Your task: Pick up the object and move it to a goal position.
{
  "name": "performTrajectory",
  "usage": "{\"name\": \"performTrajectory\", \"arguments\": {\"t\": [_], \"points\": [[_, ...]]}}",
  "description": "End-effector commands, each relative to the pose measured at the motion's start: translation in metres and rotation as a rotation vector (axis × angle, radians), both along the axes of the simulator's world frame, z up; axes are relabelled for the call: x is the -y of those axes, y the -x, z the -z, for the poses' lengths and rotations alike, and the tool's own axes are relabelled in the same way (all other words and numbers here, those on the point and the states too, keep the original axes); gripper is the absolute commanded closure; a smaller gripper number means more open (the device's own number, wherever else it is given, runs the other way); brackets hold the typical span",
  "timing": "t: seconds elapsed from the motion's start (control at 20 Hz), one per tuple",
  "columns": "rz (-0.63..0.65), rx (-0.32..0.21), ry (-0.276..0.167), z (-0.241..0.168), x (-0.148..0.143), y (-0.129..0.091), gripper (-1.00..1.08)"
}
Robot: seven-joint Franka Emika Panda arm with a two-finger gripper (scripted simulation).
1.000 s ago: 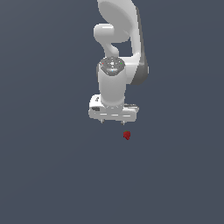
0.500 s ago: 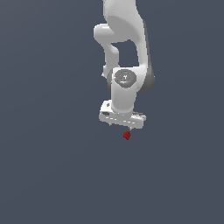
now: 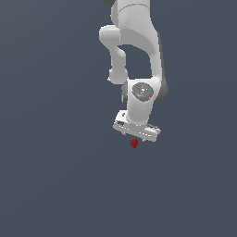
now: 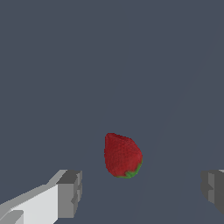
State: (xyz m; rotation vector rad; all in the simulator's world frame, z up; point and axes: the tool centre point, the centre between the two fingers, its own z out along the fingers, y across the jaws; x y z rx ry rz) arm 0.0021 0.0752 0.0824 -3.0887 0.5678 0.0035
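We see the object (image 4: 123, 156) as a red strawberry-shaped lump with a green base, lying on the grey worktop (image 3: 55, 185). The pincer (image 4: 141, 190) is spread wide, its fingers (image 4: 70, 193) apart from the object, which lies between them.

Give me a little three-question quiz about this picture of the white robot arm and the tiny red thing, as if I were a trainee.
1. True or false: the gripper already clamps the red object.
2. In the wrist view, what does the red object look like? A) a strawberry with a green tip, B) a blue cube, C) a yellow ring.
3. In the exterior view, where is the object relative to the gripper?

Key: 1. False; the fingers stand wide apart, clear of it. 2. A. 3. Just below it.
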Motion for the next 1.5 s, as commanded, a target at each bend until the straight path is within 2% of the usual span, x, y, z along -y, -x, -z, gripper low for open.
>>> {"name": "performTrajectory", "arguments": {"t": [0.0,0.5,0.95,1.2,1.25,1.45], "points": [[0.020,0.001,0.001,0.005,-0.005,0.001,-0.92],[0.033,0.001,0.001,0.013,-0.009,0.002,-0.92],[0.037,0.002,0.002,0.053,-0.009,0.003,-0.92],[0.037,0.002,0.002,0.060,-0.009,0.002,-0.92],[0.037,0.002,0.002,0.060,-0.009,0.002,1.08],[0.037,0.002,0.002,0.060,-0.009,0.002,1.08]]}}
